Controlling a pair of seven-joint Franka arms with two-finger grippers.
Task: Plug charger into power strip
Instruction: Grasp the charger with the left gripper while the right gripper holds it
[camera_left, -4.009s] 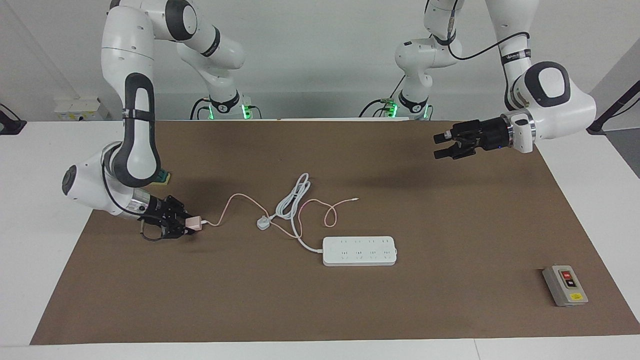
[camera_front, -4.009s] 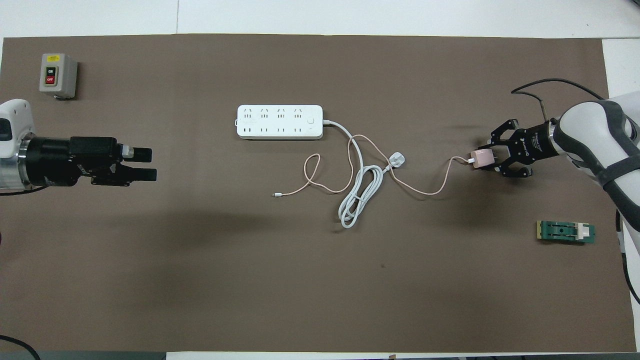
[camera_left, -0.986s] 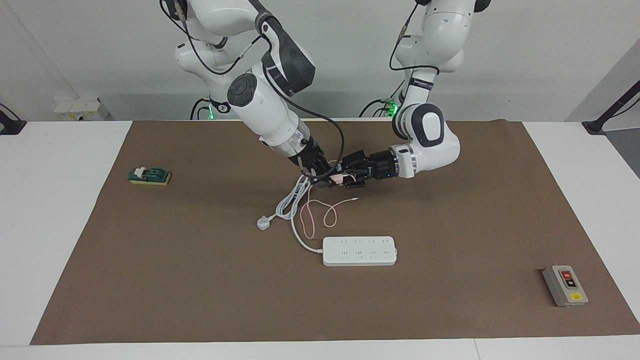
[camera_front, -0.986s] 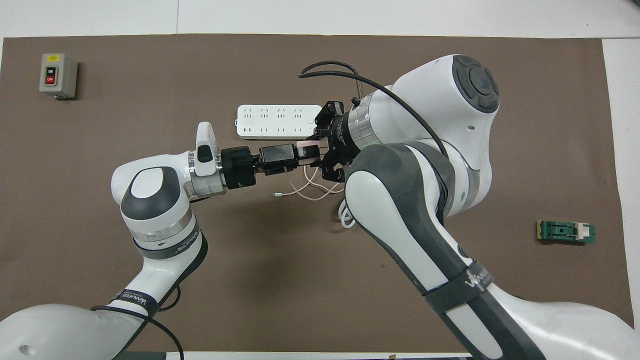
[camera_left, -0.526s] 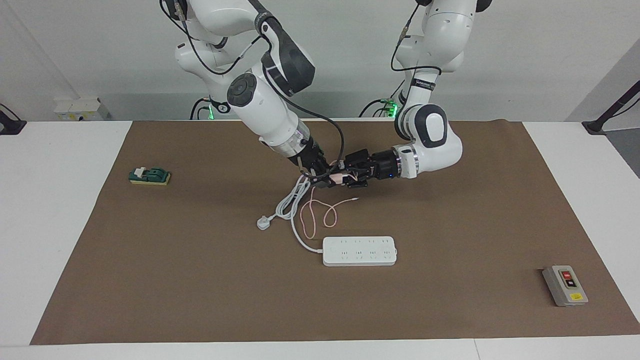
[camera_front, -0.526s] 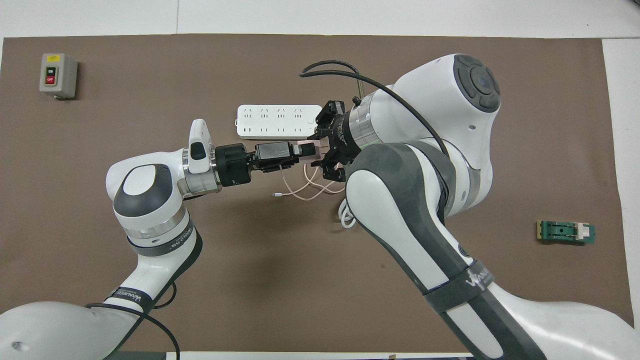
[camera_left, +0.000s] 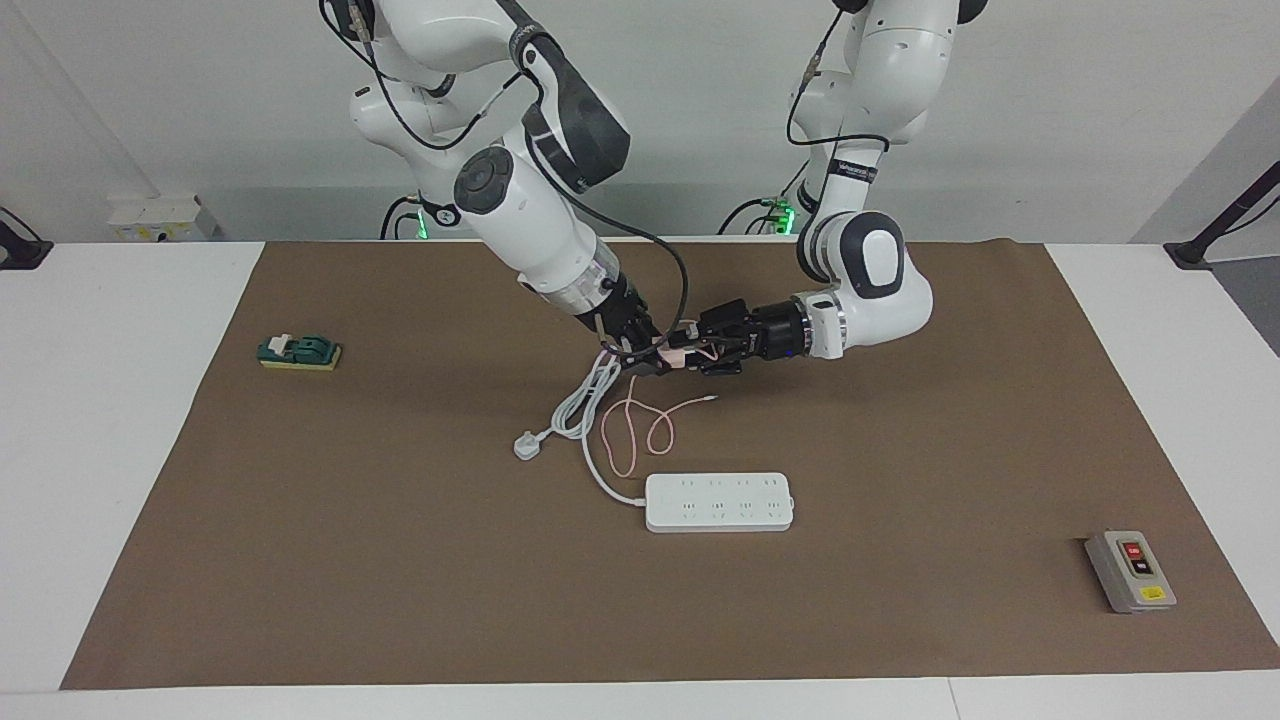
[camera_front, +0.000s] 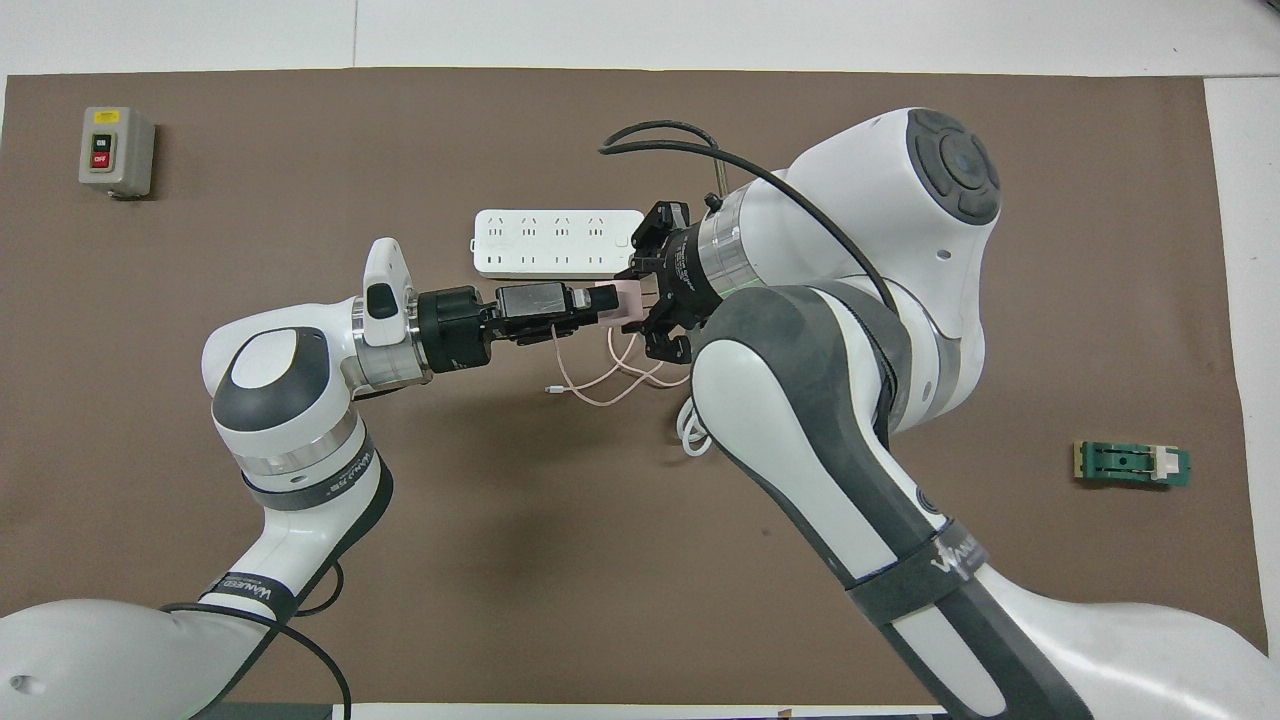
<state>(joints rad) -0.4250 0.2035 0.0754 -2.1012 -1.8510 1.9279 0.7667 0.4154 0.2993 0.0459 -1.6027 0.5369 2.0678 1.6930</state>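
The pale pink charger hangs in the air over the mat, nearer to the robots than the power strip. My right gripper is shut on it. My left gripper meets the charger's cable end head-on; whether it grips cannot be told. The thin pink cable droops from the charger in loops onto the mat. The white power strip lies flat with its sockets up and nothing plugged in.
The strip's thick white cord lies coiled under the grippers and ends in a white plug. A grey switch box sits toward the left arm's end. A green part lies toward the right arm's end.
Over the last second the left arm has drawn back slightly toward its own end, while the charger and right gripper stayed put. Four seconds ago the right gripper held the charger down at the mat.
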